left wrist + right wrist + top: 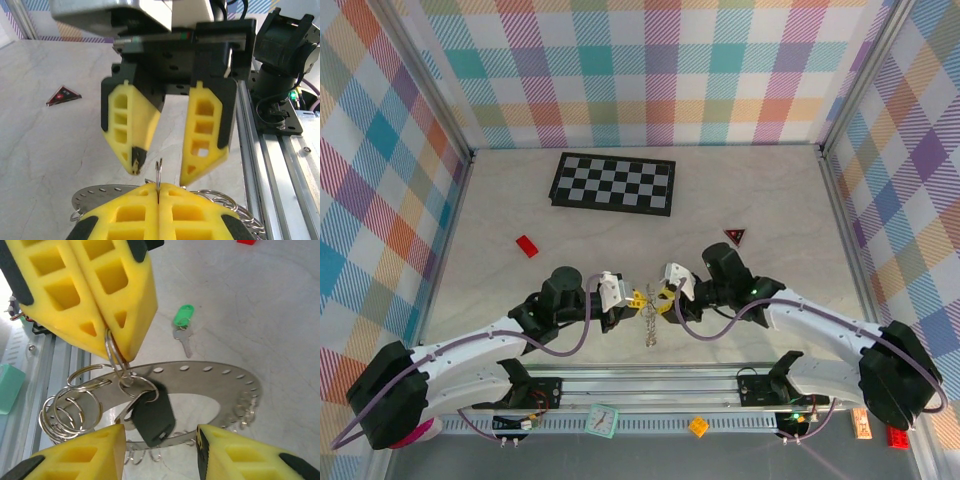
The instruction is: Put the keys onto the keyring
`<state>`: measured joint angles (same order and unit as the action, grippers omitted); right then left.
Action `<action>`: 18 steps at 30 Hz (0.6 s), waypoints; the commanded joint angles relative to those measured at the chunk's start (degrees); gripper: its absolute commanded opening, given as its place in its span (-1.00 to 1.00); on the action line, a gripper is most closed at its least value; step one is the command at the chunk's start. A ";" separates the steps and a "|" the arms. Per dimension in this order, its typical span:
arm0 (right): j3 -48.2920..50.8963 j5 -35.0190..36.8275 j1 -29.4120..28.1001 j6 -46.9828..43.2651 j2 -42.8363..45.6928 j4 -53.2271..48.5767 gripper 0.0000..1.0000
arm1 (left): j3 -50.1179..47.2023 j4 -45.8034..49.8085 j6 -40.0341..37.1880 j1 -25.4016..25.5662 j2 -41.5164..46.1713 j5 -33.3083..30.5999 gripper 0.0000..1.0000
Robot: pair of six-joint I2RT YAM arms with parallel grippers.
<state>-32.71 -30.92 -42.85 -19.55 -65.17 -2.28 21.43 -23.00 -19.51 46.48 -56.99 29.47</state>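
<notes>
**Pale marble table, plaid walls: left gripper pinches the ring, right stands open**

Pale, marble-veined table point(790, 200) runs back to plaid walls point(650, 70) on three sides. You have a checkerboard point(613, 183) lying flat near the back, a red brick point(527, 246) left of centre and a red triangle point(735, 236) to the right.

Towards the near edge, by the aluminium rail point(650, 385), your two arms meet nose to nose. Your left gripper point(114, 351) is clamped tight on one wire loop point(107, 347) of the keyring point(210, 372), which sits just below it, its rim fringed with more loops. Your right gripper point(161, 172) faces it with its jaws apart, holding nothing.

A dark-headed piece point(154, 417) hangs from one loop (key or tag, hard to tell). The green-headed key point(183, 320) lies on the table just beyond the ring.
</notes>
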 commanded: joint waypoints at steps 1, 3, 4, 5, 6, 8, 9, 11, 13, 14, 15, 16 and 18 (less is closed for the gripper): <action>1.57 -2.58 -1.03 2.21 -0.92 5.75 -0.16 | -0.73 -4.53 0.41 0.16 1.27 0.78 -1.00; 2.16 -2.14 -1.54 2.56 -1.32 7.19 -0.14 | -1.03 -4.90 0.82 0.15 1.40 0.65 -1.00; 2.45 -1.84 -1.85 2.76 -1.52 7.98 -0.13 | -1.19 -5.22 1.10 0.17 1.44 0.46 -1.00; 2.64 -1.71 -2.10 2.93 -1.71 8.67 -0.12 | -1.38 -5.59 1.41 0.15 1.51 0.18 -1.00; 2.74 -1.29 -2.37 3.02 -1.93 9.23 -0.11 | -1.47 -6.01 1.72 0.19 1.62 -0.06 -1.00; 3.15 0.68 -3.00 3.28 -2.29 10.88 -0.08 | -1.80 -6.80 2.46 0.12 1.62 -0.79 -1.00; 3.31 1.36 -3.18 3.44 -2.38 11.69 -0.07 | -1.87 -7.23 2.82 0.19 1.53 -0.98 -1.00; 3.85 3.25 -3.55 4.15 -2.66 13.93 -0.06 | -2.18 -8.08 3.41 0.13 1.49 -1.43 -1.00; 4.03 5.16 -4.04 4.50 -2.90 15.13 -0.07 | -2.31 -8.53 3.68 0.11 1.44 -1.52 -1.00; 4.06 5.43 -4.16 4.44 -3.03 15.52 -0.08 | -2.28 -8.54 3.68 0.11 1.36 -1.52 -1.00; 4.19 5.79 -4.25 4.56 -3.12 15.92 -0.08 | -2.25 -8.55 3.64 0.15 1.36 -1.52 -1.00; 4.30 6.04 -4.39 4.65 -3.12 16.25 -0.11 | -2.27 -8.52 3.69 0.11 1.35 -1.55 -1.00; 4.41 6.49 -4.43 4.52 -2.97 16.64 -0.16 | -2.18 -8.29 3.66 0.12 1.44 -1.78 -1.00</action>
<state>-29.21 -25.63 -46.85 -15.64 -67.90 10.83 19.66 -27.40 -16.49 46.46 -56.71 27.68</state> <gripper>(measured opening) 0.430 0.043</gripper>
